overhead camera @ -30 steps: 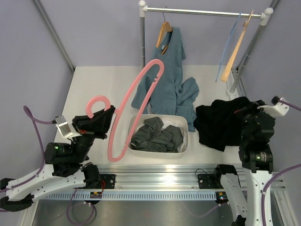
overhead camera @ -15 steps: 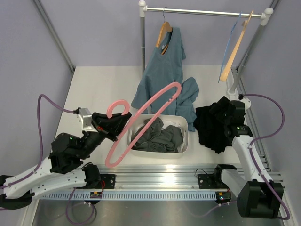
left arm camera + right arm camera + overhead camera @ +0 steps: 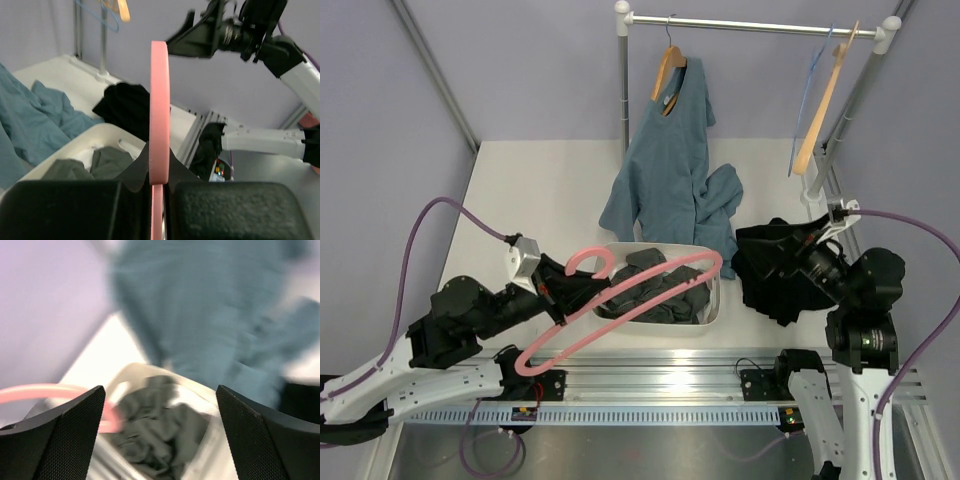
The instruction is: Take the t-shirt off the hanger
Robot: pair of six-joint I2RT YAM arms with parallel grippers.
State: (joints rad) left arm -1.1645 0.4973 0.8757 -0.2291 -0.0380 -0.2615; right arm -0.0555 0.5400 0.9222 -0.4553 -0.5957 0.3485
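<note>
Left claw (image 3: 158,201) around one hanger (image 3: 160,100)

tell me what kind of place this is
Probably a robot lab cell staged for laundry work: a clothes rail with wooden hangers, a white bin of clothes, an aluminium mounting rail.

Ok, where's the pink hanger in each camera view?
Top external: the hanger slants from lower left up across the bin.
Left wrist: an upright pink bar down the centre, with the bin behind it at lower left.
Right wrist: a blurred pink curve at the left edge, with the bin at lower centre.
Shared landmark: the bin.
</note>
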